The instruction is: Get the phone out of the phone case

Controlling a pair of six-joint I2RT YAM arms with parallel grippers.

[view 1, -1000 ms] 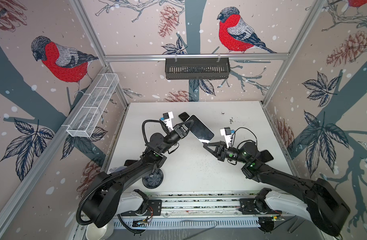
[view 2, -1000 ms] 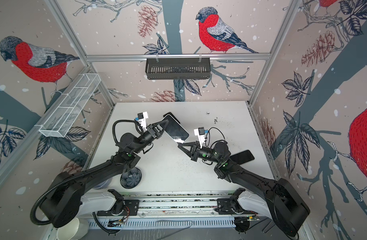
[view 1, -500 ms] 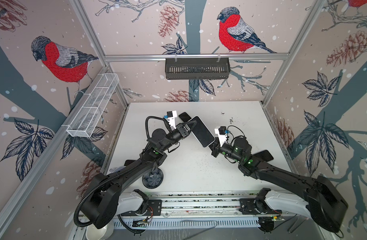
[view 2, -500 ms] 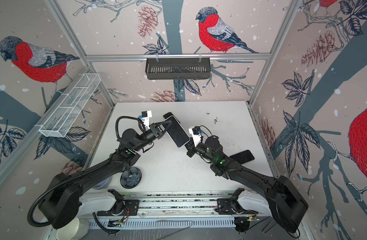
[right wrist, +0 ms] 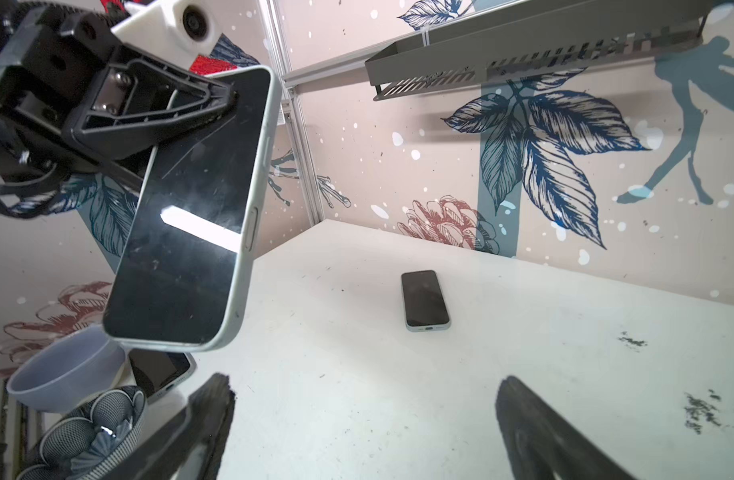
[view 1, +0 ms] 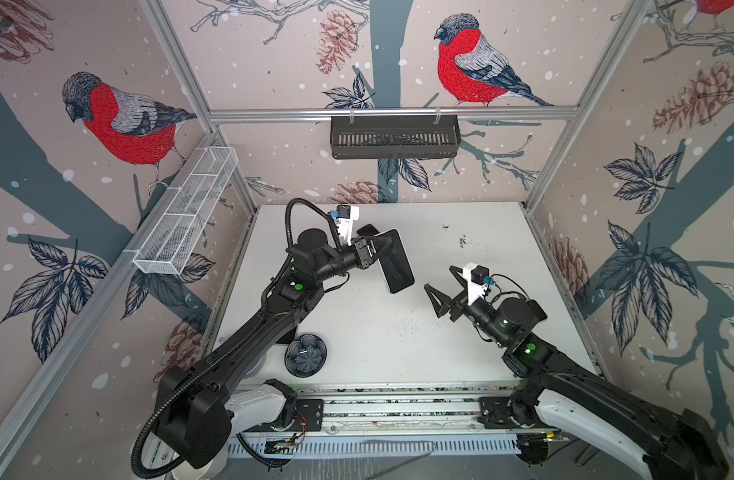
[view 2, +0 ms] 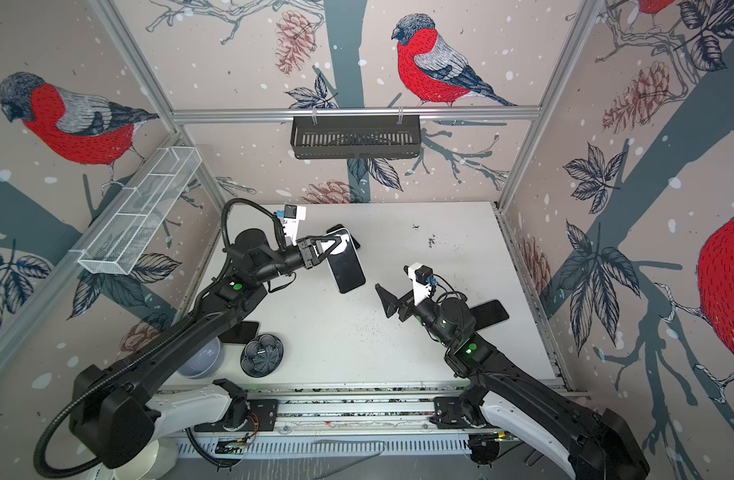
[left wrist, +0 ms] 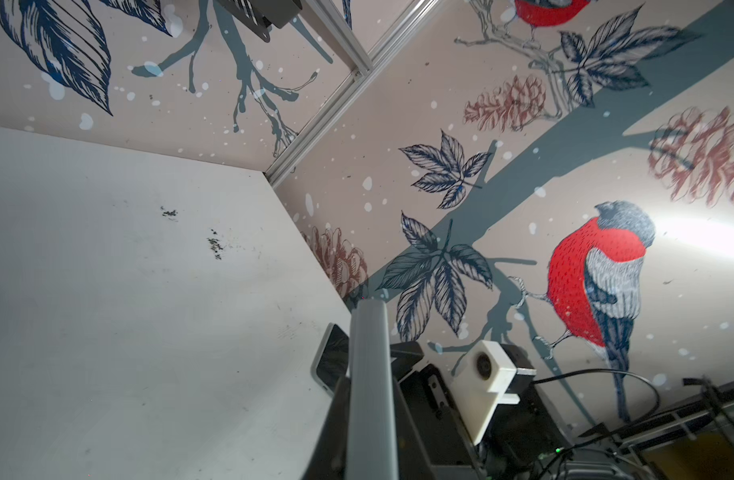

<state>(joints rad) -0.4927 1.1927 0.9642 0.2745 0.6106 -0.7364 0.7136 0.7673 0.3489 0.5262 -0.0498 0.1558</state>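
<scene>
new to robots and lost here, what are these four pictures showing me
Two black robot arms with pincer grippers stand at a white table. Two pictures look down from overhead, side by side; two come from cameras on the wrists. The left gripper is shut on a phone, held above the table; its pale rim looks like the case. The right gripper is open and empty. On the table lie three more phones, a patterned dish and a grey bowl.
</scene>
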